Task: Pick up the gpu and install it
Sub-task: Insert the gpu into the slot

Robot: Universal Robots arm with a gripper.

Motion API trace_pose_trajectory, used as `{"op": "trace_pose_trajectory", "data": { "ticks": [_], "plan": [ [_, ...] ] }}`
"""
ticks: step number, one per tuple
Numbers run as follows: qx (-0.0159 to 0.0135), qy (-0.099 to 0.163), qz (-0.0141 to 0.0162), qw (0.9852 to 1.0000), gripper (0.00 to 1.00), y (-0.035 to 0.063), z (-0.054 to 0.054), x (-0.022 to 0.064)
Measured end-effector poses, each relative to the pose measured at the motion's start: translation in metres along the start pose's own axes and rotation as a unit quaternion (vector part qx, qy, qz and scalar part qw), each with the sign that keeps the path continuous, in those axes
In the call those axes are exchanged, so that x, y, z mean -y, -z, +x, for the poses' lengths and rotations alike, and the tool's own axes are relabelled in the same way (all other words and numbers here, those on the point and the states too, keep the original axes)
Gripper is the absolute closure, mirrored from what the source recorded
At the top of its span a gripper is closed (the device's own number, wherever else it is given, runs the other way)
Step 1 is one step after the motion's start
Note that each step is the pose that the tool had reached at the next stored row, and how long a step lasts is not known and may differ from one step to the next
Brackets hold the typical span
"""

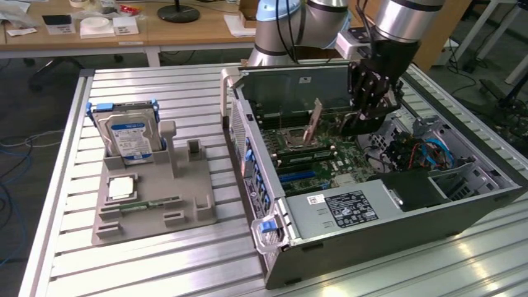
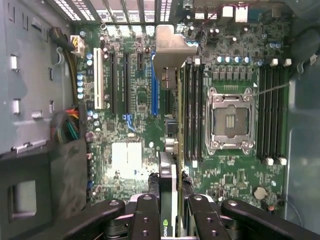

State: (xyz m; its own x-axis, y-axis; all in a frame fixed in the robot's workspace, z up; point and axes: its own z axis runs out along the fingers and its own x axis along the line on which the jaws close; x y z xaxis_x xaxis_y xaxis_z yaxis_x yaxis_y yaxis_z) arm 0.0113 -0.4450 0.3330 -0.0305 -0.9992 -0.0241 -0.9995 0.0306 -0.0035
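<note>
My gripper is shut on the gpu, which I see edge-on: a thin green card with a black cooler and a silver end bracket at its far end. It hangs upright inside the open computer case, above the motherboard. The card runs alongside the long blue slot and the memory slots. I cannot tell whether its edge touches a slot. In the exterior view the gripper reaches down into the case with the gpu beside it toward that view's left.
A bare CPU socket lies beside the card. The power supply and cables fill the case's near part. On the table, a grey holder carries a silver hard drive with a blue label and a narrow green memory strip.
</note>
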Motion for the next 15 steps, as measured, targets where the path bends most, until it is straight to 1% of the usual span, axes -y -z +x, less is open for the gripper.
{"op": "trace_pose_trajectory", "data": {
  "ticks": [4, 9, 15],
  "plan": [
    [0.0000, 0.000, 0.0000, 1.0000, 0.74, -0.0064, 0.001, -0.0068],
    [0.0000, 0.000, 0.0000, 1.0000, 0.74, -0.0073, 0.001, -0.0073],
    [0.0000, 0.000, 0.0028, 1.0000, 0.74, -0.0167, 0.001, -0.0130]
  ]
}}
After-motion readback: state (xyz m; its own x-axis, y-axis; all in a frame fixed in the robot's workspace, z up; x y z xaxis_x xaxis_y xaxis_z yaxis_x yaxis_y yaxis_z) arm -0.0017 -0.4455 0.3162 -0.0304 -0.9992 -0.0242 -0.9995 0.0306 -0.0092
